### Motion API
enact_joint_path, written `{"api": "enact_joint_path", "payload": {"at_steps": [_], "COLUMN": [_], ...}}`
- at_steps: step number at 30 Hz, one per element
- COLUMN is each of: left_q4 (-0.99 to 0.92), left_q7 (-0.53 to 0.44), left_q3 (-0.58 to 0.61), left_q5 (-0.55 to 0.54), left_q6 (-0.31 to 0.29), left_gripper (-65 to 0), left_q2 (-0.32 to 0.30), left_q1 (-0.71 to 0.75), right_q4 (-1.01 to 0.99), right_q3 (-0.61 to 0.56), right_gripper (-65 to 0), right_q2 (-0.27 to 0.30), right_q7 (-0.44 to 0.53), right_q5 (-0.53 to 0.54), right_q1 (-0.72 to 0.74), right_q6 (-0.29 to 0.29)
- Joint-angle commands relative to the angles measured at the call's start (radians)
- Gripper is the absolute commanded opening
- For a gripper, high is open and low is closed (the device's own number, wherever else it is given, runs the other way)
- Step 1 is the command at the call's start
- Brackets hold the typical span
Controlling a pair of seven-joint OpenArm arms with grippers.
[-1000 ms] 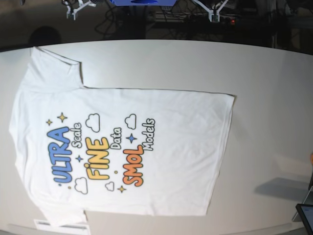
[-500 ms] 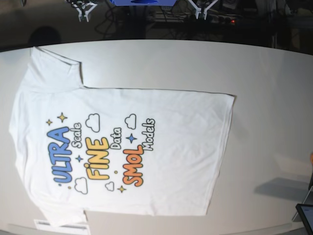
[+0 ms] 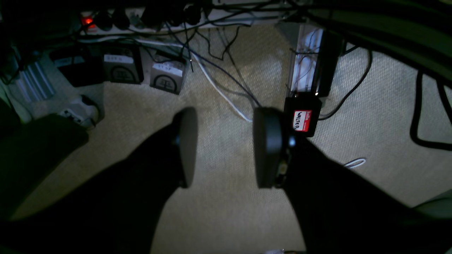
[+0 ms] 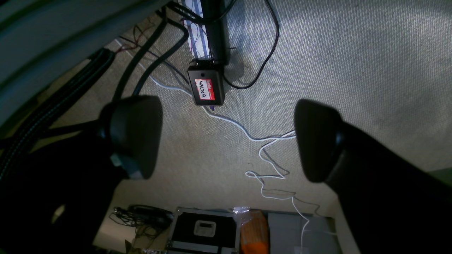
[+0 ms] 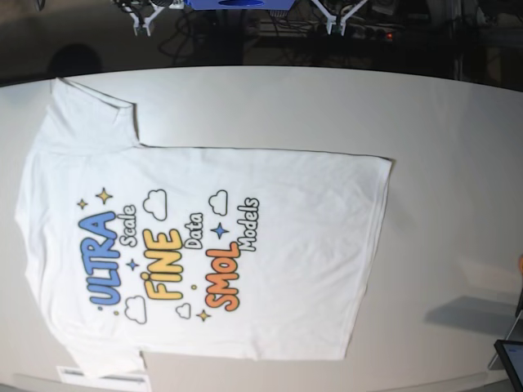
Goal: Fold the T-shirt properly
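Zero folds done — T-shirt (image 5: 204, 245) flat, print up on table (image 5: 441, 122); left gripper (image 3: 226, 148) and right gripper (image 4: 226, 137) both agape w/ nothing held, parked off-table — all folding left.

One T-shirt (image 5: 204, 253) on one counter (image 5: 441, 147). The print's got three big colored words, four clouds, a handful of stars. Under the counter, on the floor: one black box (image 4: 206, 91) with a red name sticker, a few loose cables.

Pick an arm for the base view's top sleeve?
Right, probably: its open pincer sits off the table nearer the shirt's top sleeve; the left pincer, also open, sits toward the hem.
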Motion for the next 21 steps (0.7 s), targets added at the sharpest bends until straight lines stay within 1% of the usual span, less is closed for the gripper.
{"api": "enact_joint_path", "payload": {"at_steps": [1,2,3,4,5,6,7,8,9,10,11,12,13,14,15,19,21], "left_q4": [0.001,0.001,0.001,0.001,0.001,0.001,0.001,0.001,0.001,0.000,0.000,0.000,0.000,0.000,0.000,0.001,0.018], "left_q7": [-0.002,-0.002,-0.002,-0.002,-0.002,-0.002,-0.002,-0.002,-0.002,-0.002,-0.002,-0.002,-0.002,-0.002,-0.002,-0.006,-0.011], "left_q3": [-0.003,-0.003,-0.003,-0.003,-0.003,-0.001,0.000,-0.003,-0.003,-0.003,-0.003,-0.003,-0.003,-0.003,-0.003,-0.003,-0.006], "left_q5": [0.001,0.001,0.001,0.001,0.001,0.003,0.006,0.006,0.003,0.003,0.003,0.003,0.003,0.003,0.003,0.001,0.001], "left_q6": [0.001,0.001,0.001,0.001,0.001,0.001,0.001,0.001,0.001,0.001,0.001,0.001,0.001,0.001,0.001,0.001,0.001], "left_gripper": [-38.6,-38.6,-38.6,-38.6,-38.8,-38.8,-38.8,-39.0,-39.1,-40.6,-43.7,-47.4,-53.2,-60.8,-65.0,-65.0,-65.0], "left_q2": [-0.005,-0.005,-0.005,-0.005,-0.005,-0.005,-0.005,-0.006,-0.006,-0.006,-0.006,-0.006,-0.006,-0.006,-0.006,-0.005,-0.005], "left_q1": [0.011,0.011,0.011,0.011,0.011,0.011,0.011,0.011,0.011,0.011,0.011,0.011,0.011,0.011,0.011,0.014,0.034], "right_q4": [0.001,0.001,0.001,0.001,0.001,0.001,0.001,0.001,0.001,0.001,0.002,0.002,0.002,0.002,0.002,0.005,0.008], "right_q3": [0.001,0.000,0.000,0.000,0.000,0.001,0.004,0.004,0.004,0.004,0.004,0.004,0.004,0.004,0.004,0.006,0.037], "right_gripper": [-11.0,-13.1,-16.4,-22.6,-31.5,-42.7,-55.6,-65.0,-65.0,-62.2,-59.9,-59.9,-60.6,-60.8,-60.8,-61.5,-63.0], "right_q2": [0.002,0.002,0.003,0.003,0.003,0.003,0.003,0.003,0.003,0.003,0.003,0.003,0.003,0.003,0.003,0.003,0.003], "right_q7": [0.002,0.002,0.002,0.002,0.002,0.002,0.002,0.004,0.004,0.004,0.004,0.005,0.005,0.007,0.007,0.007,0.008], "right_q5": [0.003,0.003,0.003,0.003,0.003,0.004,0.004,0.004,0.004,0.004,0.004,0.004,0.004,0.004,0.006,0.006,0.007], "right_q1": [-0.008,-0.008,-0.008,-0.008,-0.008,-0.008,-0.008,-0.008,-0.008,-0.008,-0.008,-0.008,-0.007,-0.007,-0.007,-0.008,-0.013], "right_q6": [0.001,0.001,0.001,0.004,0.004,0.006,0.006,0.006,0.006,0.006,0.006,0.006,0.006,0.006,0.006,0.006,0.006]}}
